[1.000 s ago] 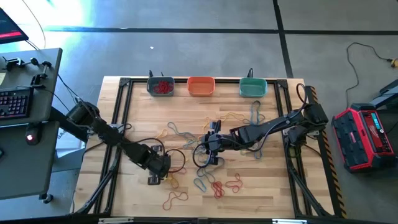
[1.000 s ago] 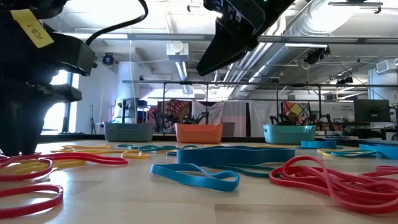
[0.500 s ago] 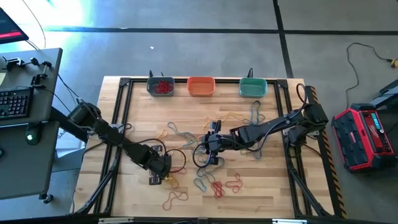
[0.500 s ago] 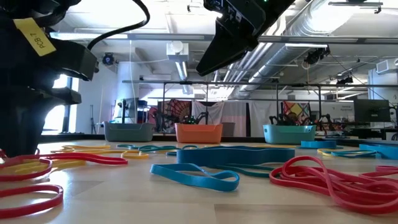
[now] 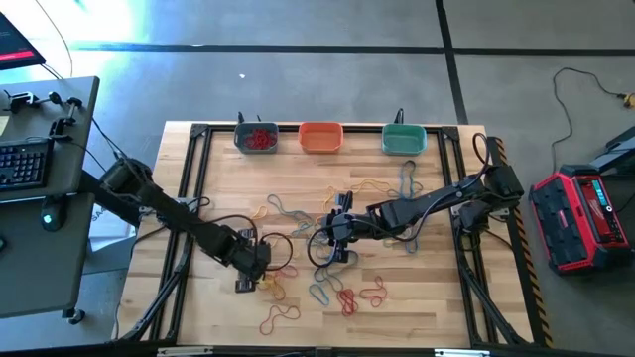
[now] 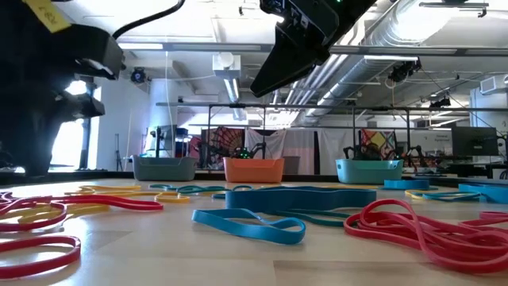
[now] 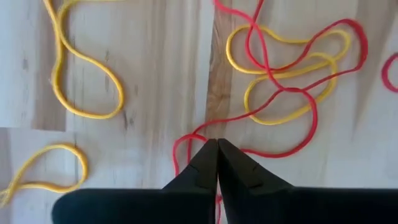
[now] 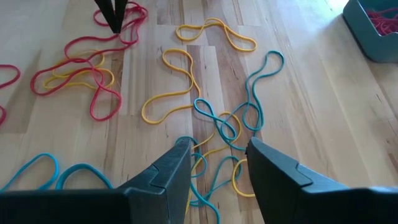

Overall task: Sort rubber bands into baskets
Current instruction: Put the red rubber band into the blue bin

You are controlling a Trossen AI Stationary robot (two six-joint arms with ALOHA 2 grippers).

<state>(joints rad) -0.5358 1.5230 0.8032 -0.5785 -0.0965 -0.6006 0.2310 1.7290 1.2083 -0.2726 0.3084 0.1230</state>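
The rubber bands (image 5: 342, 297) are lying loose over the middle and near part of the wooden table (image 5: 218, 178), red, yellow and blue-teal ones tangled across each other, while the three baskets are standing in a row along the far edge: the grey-blue basket (image 5: 256, 137) with red bands already in it, the orange basket (image 5: 320, 137) and the teal basket (image 5: 404, 139). These loops are looking very light, thin and floppy, so they are likely to sag, stretch and drag neighbours along; a pinch on a single free strand, away from the crossings, is probably the safest hold. The left claw (image 7: 217, 149) is sitting low over the near-left part of the table with its fingers pressed together, their tips meeting right at a red band (image 7: 292, 93) that is looping through a yellow band (image 7: 273, 59); whether the red strand is actually being nipped I cannot tell. The right claw (image 8: 217, 162) is hovering over the centre with its fingers apart, holding nothing, above a knot of teal and yellow loops (image 8: 224, 127). The wrist views are showing which strands cross over which, which the high view is blurring into a scribble; the high view alone is giving both arms and all the baskets' contents at once, and the low view is showing how flat the bands are lying.
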